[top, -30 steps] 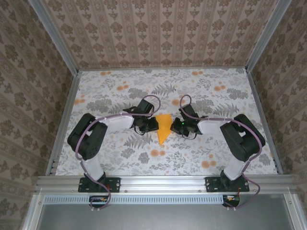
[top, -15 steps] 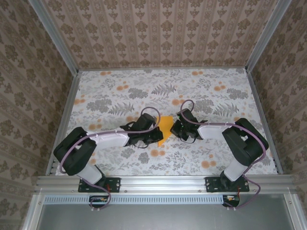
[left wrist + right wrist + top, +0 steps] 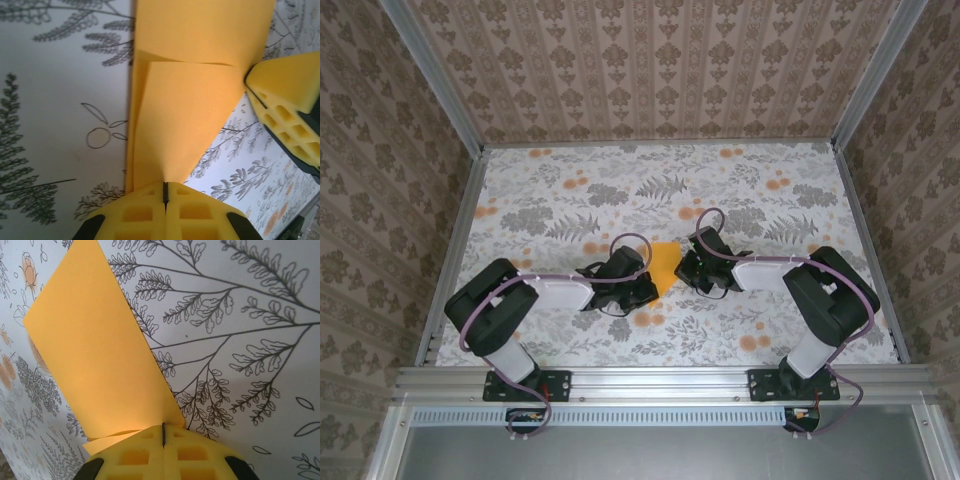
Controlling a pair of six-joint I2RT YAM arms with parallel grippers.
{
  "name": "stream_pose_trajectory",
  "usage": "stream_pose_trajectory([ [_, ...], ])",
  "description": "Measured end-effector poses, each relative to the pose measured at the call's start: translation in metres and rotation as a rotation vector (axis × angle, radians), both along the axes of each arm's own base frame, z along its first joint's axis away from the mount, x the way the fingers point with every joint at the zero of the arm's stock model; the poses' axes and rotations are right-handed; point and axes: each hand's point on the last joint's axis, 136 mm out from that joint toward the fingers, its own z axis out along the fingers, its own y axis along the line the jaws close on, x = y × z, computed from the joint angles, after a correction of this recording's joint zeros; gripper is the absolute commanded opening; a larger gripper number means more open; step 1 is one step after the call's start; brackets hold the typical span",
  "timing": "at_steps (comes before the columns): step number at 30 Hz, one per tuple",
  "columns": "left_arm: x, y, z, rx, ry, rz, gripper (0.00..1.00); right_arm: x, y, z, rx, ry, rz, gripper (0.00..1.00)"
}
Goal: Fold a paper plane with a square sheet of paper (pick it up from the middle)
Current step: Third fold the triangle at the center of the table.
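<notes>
**Left gripper (image 3: 165,192) and right gripper (image 3: 163,432) both clamped on the paper (image 3: 665,265), mid-table. Tear/slip risk.**

Left is pinched on the tip of a folded flap and right on the opposite edge, so the paper spans between them well past the arm bases. I can't tell if it touches the cloth (image 3: 770,210). Risks, my read:
- If the arms pull apart, the thin sheet tears or pops out of one bite; both bites look shallow.
- If they close in, it buckles and takes a stray crease.
- Any wrist twist skews the flap, whose layers aren't flush in the left wrist view.

Surroundings: aluminium rail (image 3: 650,378) at the near edge. The cloth is white with grey ferns and orange flowers close to the paper's colour, so easy to mix up. Brown patterned walls (image 3: 650,70) on three sides.
</notes>
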Motion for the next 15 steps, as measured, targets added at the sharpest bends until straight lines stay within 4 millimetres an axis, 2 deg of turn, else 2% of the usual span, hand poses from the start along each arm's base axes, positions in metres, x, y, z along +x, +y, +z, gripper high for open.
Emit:
stream_pose_trajectory([
  [3, 0.001, 0.000, 0.000, -0.007, 0.010, 0.005, 0.00, 0.000, 0.005, 0.005, 0.012, -0.032, 0.066, 0.06],
  [9, 0.002, 0.001, -0.001, -0.008, 0.018, 0.008, 0.00, -0.007, 0.025, 0.031, 0.075, -0.127, 0.256, 0.06],
  [15, 0.002, 0.002, -0.001, -0.008, 0.021, 0.009, 0.00, -0.025, 0.040, 0.033, 0.115, -0.133, 0.383, 0.05],
])
